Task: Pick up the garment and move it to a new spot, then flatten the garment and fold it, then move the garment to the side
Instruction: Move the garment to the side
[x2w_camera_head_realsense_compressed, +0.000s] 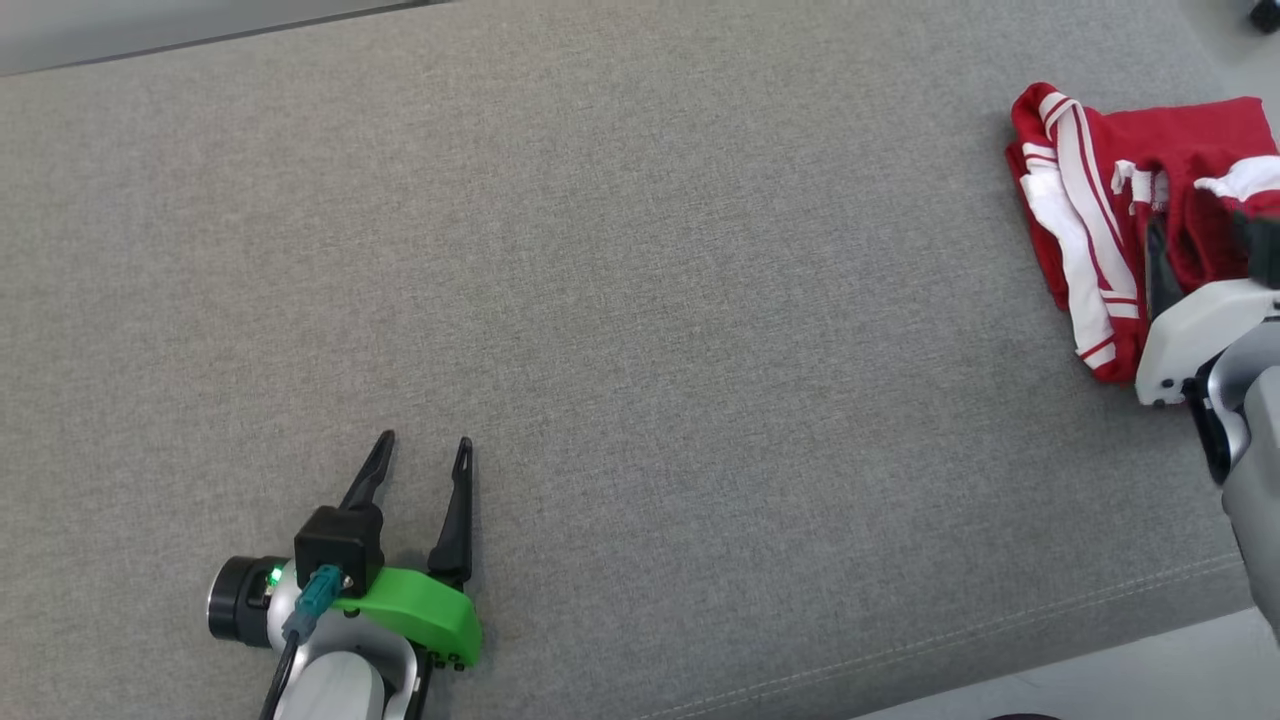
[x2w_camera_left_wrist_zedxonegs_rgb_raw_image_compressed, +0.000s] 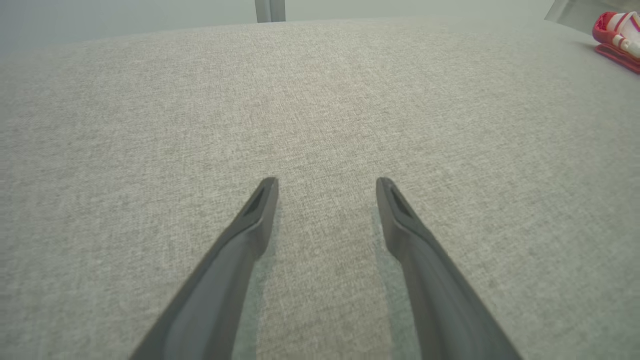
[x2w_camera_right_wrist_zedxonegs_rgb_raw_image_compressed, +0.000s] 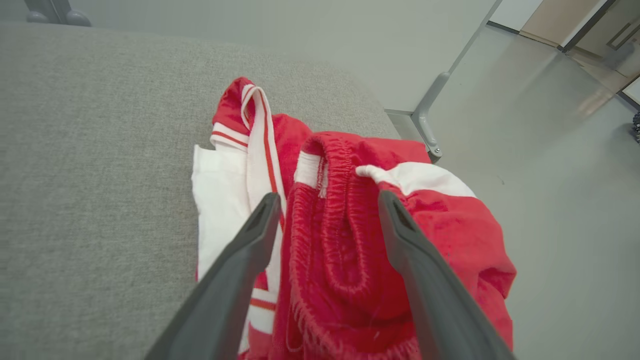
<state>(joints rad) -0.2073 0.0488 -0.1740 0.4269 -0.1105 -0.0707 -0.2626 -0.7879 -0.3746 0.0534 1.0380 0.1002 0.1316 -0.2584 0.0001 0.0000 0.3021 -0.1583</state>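
Observation:
A crumpled red garment (x2w_camera_head_realsense_compressed: 1085, 190) with white stripes lies bunched at the right end of the grey fabric surface (x2w_camera_head_realsense_compressed: 640, 300). In the right wrist view its gathered elastic waistband (x2w_camera_right_wrist_zedxonegs_rgb_raw_image_compressed: 335, 220) runs up between the two fingers of my right gripper (x2w_camera_right_wrist_zedxonegs_rgb_raw_image_compressed: 327, 200), which stands open, one finger on each side of the band. My left gripper (x2w_camera_head_realsense_compressed: 424, 445) rests low over bare cloth at the lower left, open with nothing between its fingers (x2w_camera_left_wrist_zedxonegs_rgb_raw_image_compressed: 260, 210). From the left wrist view the garment (x2w_camera_left_wrist_zedxonegs_rgb_raw_image_compressed: 617, 32) is a small red shape far off at the top right.
The surface's stitched front edge (x2w_camera_head_realsense_compressed: 1000, 630) runs along the lower right, with pale floor beyond it. The garment lies close to the right end, where a grey metal leg (x2w_camera_right_wrist_zedxonegs_rgb_raw_image_compressed: 425, 117) and open floor (x2w_camera_right_wrist_zedxonegs_rgb_raw_image_compressed: 550, 200) show. A wide stretch of bare cloth separates the two grippers.

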